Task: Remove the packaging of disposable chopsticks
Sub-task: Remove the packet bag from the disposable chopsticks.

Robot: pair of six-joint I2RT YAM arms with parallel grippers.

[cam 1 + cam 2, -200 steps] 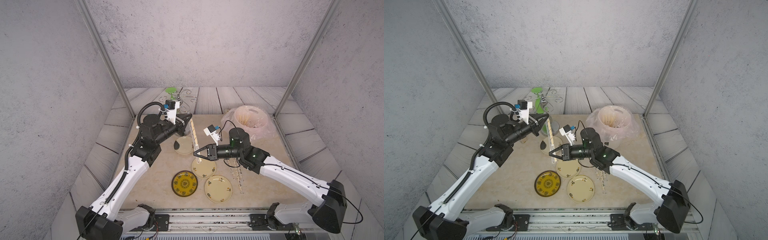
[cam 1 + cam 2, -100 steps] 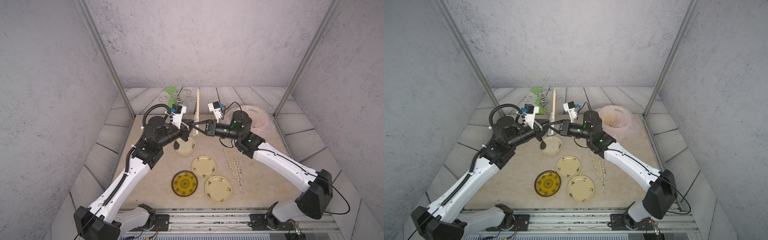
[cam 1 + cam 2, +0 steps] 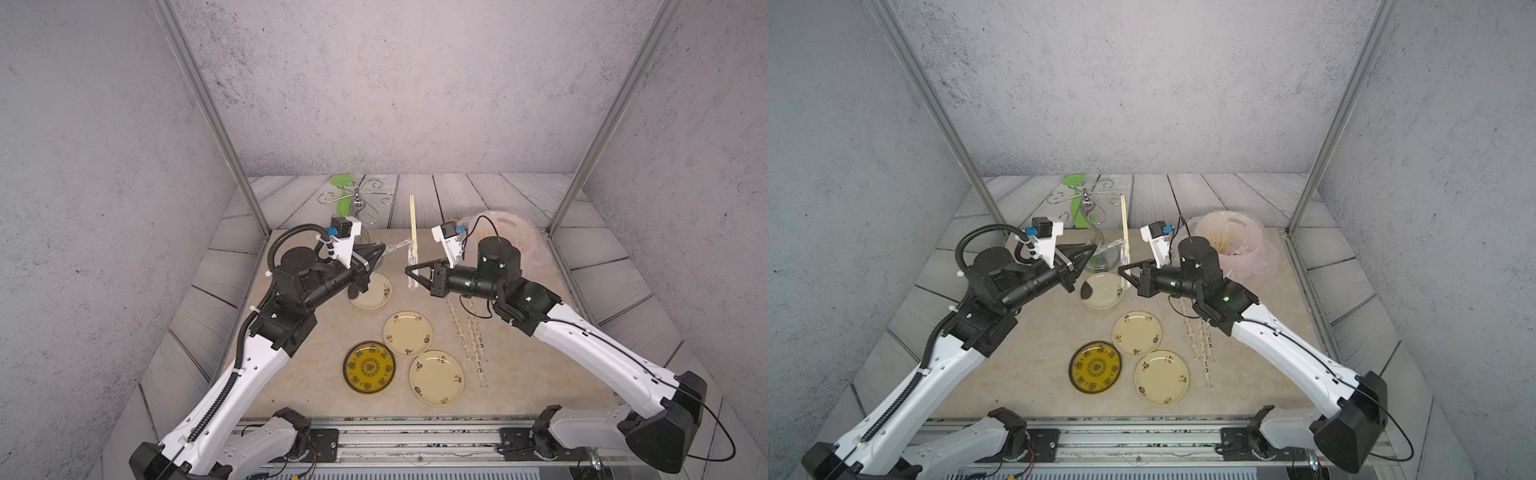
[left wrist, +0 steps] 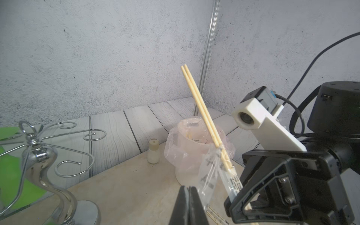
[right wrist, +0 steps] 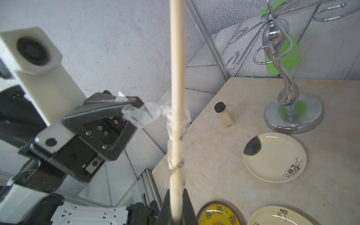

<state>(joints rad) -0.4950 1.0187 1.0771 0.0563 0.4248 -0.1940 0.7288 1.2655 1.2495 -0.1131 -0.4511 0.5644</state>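
Big picture first: on the table [image 3: 316, 374] a few wrapped pairs [image 3: 471, 336] lay flat beside the plates [image 3: 407, 334], with the bin [image 3: 513, 235] over at the far right corner. The pair we cared about was up in the air between the two arms.

The right gripper [image 3: 409, 271] was clamped tight on the bottom end of the chopsticks [image 3: 412, 220], plastic and all, holding them upright above the table. The left gripper [image 5: 132, 102] had its jaws nearly together, with a flap of the sleeve [image 4: 209, 171] caught between the tips. How firmly, we couldn't tell. The sleeve sat bunched round the lower part of the sticks, and the top half was already bare.

Our take on handling:
- **Sticks:** They looked light and stiff, so a hard pinch near one end seemed fine, but thin wood could snap if levered sideways.
- **Sleeve:** This was the fiddly bit. It looked like thin, floppy, slick film that would probably stretch or tear before it slid.
- **Where to grab:** We reckoned the loose flap was the only sensible spot, pulling along the sticks rather than across. The plastic under the clamp would likely stay pinned until we regripped on bare wood.
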